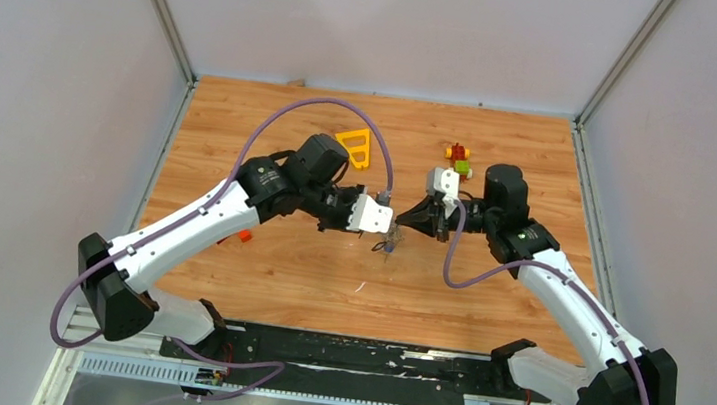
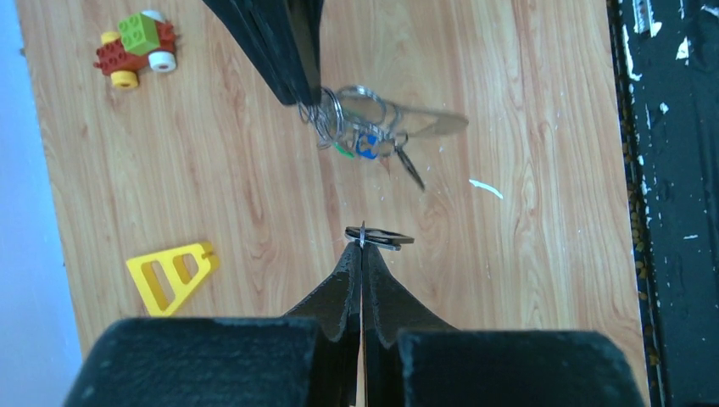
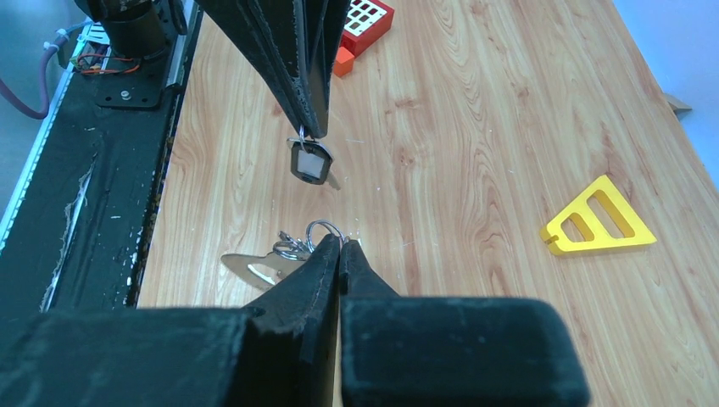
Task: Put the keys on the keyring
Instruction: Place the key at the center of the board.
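Wooden tabletop (image 1: pixel 484 306), both arms meeting above its middle.

Item one: black-tagged key (image 3: pixel 309 161), upper centre of the right wrist view. Its small ring is pinched in the pressed-together jaws of the left gripper (image 2: pixel 362 243); the blade slants lower right.

Item two: keyring (image 2: pixel 424 121), pinched at its crowded end by the right gripper (image 3: pixel 341 243). Long axis roughly level, free end toward frame left in the right wrist view. Blue- and green-tagged keys (image 2: pixel 365 144) hang there.

Handling: bring the key's ring square to the loop's opening, slowly, without twisting.

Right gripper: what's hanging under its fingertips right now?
Under the shut right gripper hangs the keyring with small rings, a blue tag and a green tag. The fingers cover the pinched spot, so which ring they grip cannot be seen.
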Controlling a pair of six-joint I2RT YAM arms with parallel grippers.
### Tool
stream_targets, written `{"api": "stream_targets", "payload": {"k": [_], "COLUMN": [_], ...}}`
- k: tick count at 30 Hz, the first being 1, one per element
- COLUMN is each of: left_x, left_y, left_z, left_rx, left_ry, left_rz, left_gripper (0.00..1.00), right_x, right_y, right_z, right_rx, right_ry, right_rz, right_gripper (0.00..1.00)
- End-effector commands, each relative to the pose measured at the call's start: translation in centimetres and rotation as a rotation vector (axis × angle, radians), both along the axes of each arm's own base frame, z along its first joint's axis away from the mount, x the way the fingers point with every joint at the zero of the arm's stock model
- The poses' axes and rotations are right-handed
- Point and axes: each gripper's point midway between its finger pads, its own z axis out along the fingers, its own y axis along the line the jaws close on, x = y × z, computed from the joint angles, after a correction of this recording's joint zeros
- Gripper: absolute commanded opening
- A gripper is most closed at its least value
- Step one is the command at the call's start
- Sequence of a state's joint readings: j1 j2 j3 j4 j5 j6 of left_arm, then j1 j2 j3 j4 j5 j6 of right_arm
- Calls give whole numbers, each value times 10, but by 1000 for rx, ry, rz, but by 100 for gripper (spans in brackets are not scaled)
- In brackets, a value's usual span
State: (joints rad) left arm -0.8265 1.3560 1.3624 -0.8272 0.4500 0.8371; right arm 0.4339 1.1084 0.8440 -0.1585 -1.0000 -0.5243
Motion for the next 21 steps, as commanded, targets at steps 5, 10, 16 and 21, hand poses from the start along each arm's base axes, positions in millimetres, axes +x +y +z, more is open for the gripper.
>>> {"api": "stream_targets", "payload": {"k": [5, 10, 16, 21], "left_x": [3, 1, 7, 31], "left_y": [3, -8, -7, 21], "left_z": [7, 11, -7, -53], "left_rx": [-71, -151, -110, 93], "left_ry": [-81, -128, -113, -161], "left_rz": [-10, -65, -46, 63], "left_gripper": [0, 0, 0, 0], "right_x": [-8, -6, -1, 3], "right_y": [0, -1, -3, -13], "right_z": [23, 24, 14, 16], "right_rx": [67, 92, 94, 104], "right_ry": [-54, -8, 64, 91], "right_rz": [77, 82, 73, 50], "right_gripper": [0, 0, 0, 0]}}
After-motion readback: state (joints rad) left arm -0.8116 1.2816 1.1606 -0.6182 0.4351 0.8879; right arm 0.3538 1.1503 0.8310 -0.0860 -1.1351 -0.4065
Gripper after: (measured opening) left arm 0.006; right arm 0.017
